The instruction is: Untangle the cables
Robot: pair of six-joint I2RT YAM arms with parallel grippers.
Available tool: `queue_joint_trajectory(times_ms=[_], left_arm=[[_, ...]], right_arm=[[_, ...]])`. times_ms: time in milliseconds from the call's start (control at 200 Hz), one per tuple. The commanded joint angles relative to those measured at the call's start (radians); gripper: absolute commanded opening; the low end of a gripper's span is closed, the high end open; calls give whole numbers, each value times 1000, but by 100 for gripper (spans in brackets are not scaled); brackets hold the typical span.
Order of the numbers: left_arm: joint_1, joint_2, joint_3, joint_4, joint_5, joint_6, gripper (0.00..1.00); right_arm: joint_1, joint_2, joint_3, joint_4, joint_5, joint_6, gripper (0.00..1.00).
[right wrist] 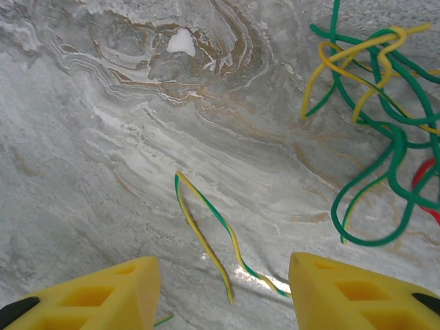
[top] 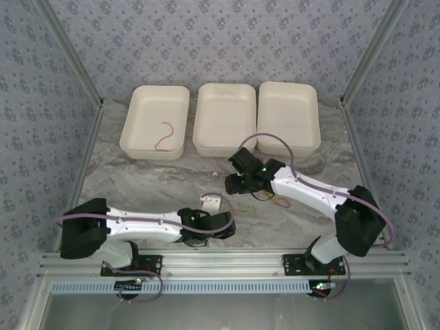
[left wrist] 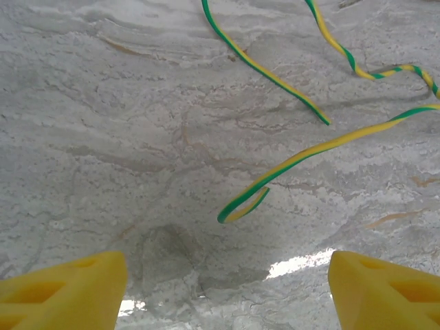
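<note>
Partly tangled green, yellow, red cables

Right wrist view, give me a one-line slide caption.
Open right gripper above a looped yellow-green cable on the marble table, tangle at upper right.

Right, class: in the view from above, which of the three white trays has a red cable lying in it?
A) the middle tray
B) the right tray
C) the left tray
C: the red cable lies curled on the floor of the left tray.
</note>
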Motion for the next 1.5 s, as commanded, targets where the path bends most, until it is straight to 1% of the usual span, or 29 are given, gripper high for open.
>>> queue_joint_trajectory(times_ms=[0,105,185,195,390,485,615,799,864,919,959,999,1029,1034,1039,1084,1114,1279,1394,1494], left_arm=[[-10,6,15,6,-50,50,78],[-5,34,14,50,-30,89,76],[6,63,9,59,-20,82,71],[7,66,7,61,-20,80,70],[32,87,-50,158,-9,70,59],[45,98,-52,188,-1,83,57],[58,132,-35,198,9,93,54],[67,195,-4,213,7,105,48],[67,211,8,204,-7,101,43],[67,212,8,206,-19,98,35],[67,207,6,208,-28,94,28],[67,200,2,210,-32,95,15],[67,191,-1,205,-40,92,5],[67,189,-1,203,-42,91,2],[67,188,-2,201,-43,90,0],[64,171,-4,179,-62,78,0],[62,155,-8,162,-74,70,0],[65,71,-40,92,-106,48,0],[70,25,-66,81,-108,46,0],[70,-3,-86,88,-105,43,0]], right_arm=[[-1,86,66,-28,-27,-72,55],[6,175,116,-36,-28,-117,55],[13,224,118,-56,-30,-139,55],[14,228,143,-59,-30,-141,55],[34,279,158,-69,4,-153,54],[39,304,163,-77,9,-162,53],[39,336,165,-79,27,-162,48],[41,332,154,-68,44,-158,39],[41,330,152,-65,44,-158,35],[41,328,149,-61,45,-155,30],[41,328,147,-54,48,-155,25],[39,324,143,-48,57,-154,17],[39,315,138,-45,74,-147,12],[38,313,137,-45,76,-146,11],[38,310,137,-45,80,-144,10],[30,282,135,-45,101,-125,3],[17,252,91,-21,112,-113,0],[-98,-3,-11,71,110,-23,0],[-221,-176,-53,127,60,48,0],[-310,-283,-72,179,-8,105,0]])
